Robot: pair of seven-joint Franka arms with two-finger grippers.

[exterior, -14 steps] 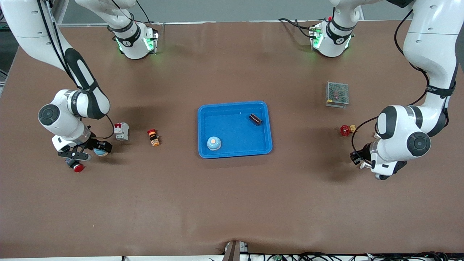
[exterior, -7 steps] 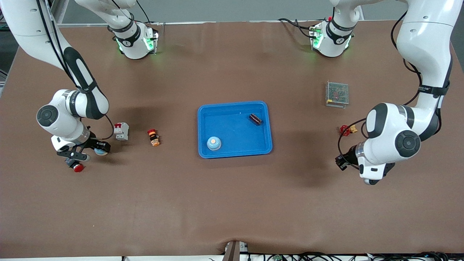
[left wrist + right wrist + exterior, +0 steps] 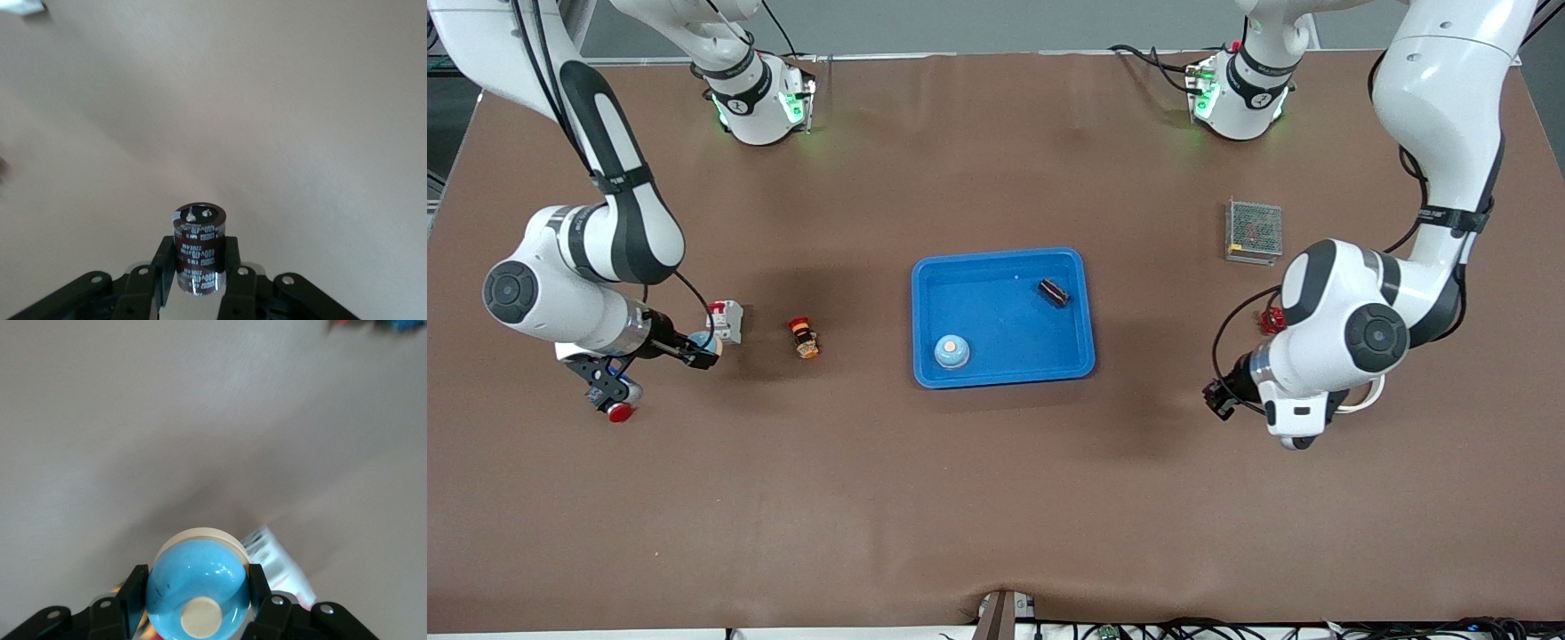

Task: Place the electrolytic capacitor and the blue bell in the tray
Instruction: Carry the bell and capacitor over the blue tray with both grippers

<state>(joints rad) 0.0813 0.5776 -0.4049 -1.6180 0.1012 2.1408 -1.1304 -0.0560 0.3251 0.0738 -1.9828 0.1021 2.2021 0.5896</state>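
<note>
The right gripper [image 3: 193, 603] pinches the smooth blue bell [image 3: 195, 592] across its dome (likely slippery), while the left gripper [image 3: 199, 280] clamps the rigid electrolytic capacitor [image 3: 198, 247] across its sides.

The left end effector [image 3: 199, 283] hangs clamped above the worktop's left-arm end. The right end effector [image 3: 197, 603] hangs clamped too, above the right-arm end.

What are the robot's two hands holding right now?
Left gripper: shut on the electrolytic capacitor.
Right gripper: shut on the blue bell.
</note>
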